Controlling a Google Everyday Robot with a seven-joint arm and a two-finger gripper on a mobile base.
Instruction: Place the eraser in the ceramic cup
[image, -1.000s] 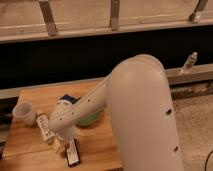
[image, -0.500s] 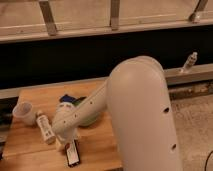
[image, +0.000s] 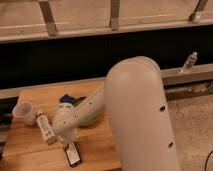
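Observation:
The eraser (image: 74, 155), a flat block with a pale top and black edges, lies on the wooden table (image: 30, 145) near its front edge. My gripper (image: 69, 144) sits at the end of the white arm, pointing down onto the eraser's far end, which it covers. It is shut there on the eraser, which still rests on the table. The ceramic cup (image: 23, 112), small and off-white, stands upright at the table's left side, well apart from the gripper.
A white labelled tube (image: 45, 128) lies between the cup and the gripper. A green bowl (image: 91, 119) sits mostly behind the arm, with a small blue piece (image: 65, 98) beyond it. The big white arm housing (image: 142, 120) fills the right foreground. A bottle (image: 189, 62) stands on the far ledge.
The wrist has sunk onto the eraser's far end and the gripper has gone from open to shut. The eraser, cup and tube have stayed where they were.

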